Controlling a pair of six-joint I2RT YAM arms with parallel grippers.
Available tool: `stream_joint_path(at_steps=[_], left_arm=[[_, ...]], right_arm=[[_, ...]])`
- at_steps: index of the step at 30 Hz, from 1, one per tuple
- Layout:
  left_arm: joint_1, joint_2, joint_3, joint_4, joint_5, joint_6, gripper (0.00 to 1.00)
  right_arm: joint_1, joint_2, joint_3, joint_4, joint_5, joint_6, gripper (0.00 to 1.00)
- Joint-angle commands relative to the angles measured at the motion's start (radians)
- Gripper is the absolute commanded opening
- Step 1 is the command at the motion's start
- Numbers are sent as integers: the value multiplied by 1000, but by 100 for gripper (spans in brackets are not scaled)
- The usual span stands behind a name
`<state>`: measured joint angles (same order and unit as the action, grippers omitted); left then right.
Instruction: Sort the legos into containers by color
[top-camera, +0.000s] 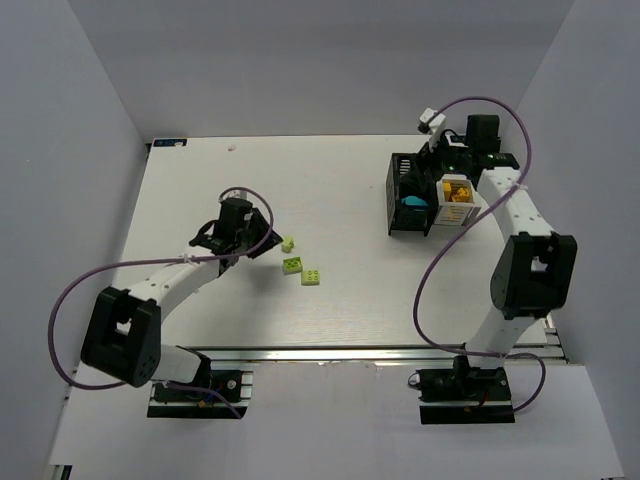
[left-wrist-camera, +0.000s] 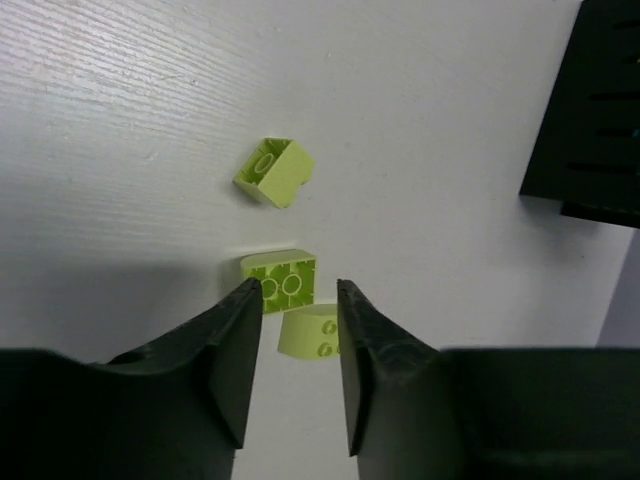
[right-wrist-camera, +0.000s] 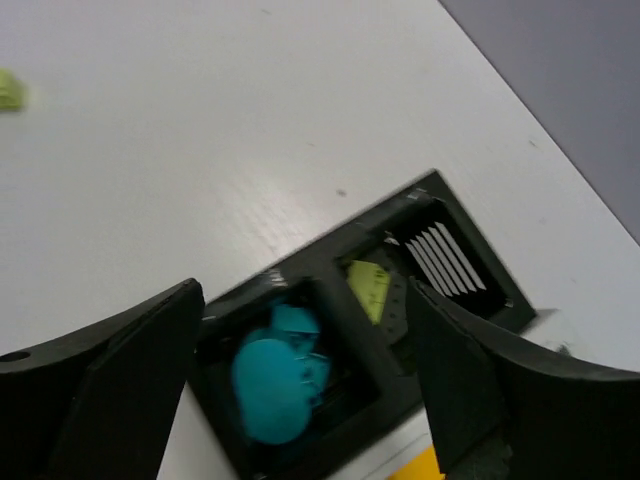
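Note:
Three lime green legos lie left of the table's centre (top-camera: 288, 243) (top-camera: 292, 265) (top-camera: 312, 276). In the left wrist view one lies tipped (left-wrist-camera: 275, 172), one lies underside up (left-wrist-camera: 280, 279), and a rounded one (left-wrist-camera: 308, 332) sits between my fingers. My left gripper (left-wrist-camera: 298, 290) (top-camera: 258, 238) is open just above them, empty. The black bin (top-camera: 408, 197) joins a white tray (top-camera: 457, 201) holding yellow legos. My right gripper (right-wrist-camera: 303, 295) (top-camera: 441, 166) is open and empty over the bin (right-wrist-camera: 330, 300), which holds teal legos (right-wrist-camera: 272, 378) and a lime lego (right-wrist-camera: 369, 288).
The bin's far end has a slotted black compartment (right-wrist-camera: 447, 262). A yellow piece (right-wrist-camera: 420, 468) shows at the bottom edge of the right wrist view. White walls enclose the table on the left, back and right. Cables loop from both arms.

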<state>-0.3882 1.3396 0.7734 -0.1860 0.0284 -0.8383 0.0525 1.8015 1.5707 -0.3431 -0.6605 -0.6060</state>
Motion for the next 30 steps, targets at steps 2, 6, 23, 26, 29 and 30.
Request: stream_joint_path(at_steps=[2, 6, 23, 26, 29, 30], left_arm=[[3, 114, 134, -114, -13, 68, 41], [-29, 233, 265, -226, -109, 126, 51], [-123, 484, 512, -372, -243, 542, 64], [-123, 509, 530, -366, -249, 570, 63], [-123, 533, 541, -356, -233, 585, 61], [-123, 536, 541, -351, -223, 588, 61]], right_arm=[[33, -194, -70, -115, -336, -104, 79], [102, -249, -133, -203, -314, -124, 17], [129, -383, -370, -40, -268, 21, 59], [127, -381, -370, -39, -269, 28, 59], [129, -383, -371, -39, -268, 32, 60], [127, -383, -373, -39, -266, 34, 60]])
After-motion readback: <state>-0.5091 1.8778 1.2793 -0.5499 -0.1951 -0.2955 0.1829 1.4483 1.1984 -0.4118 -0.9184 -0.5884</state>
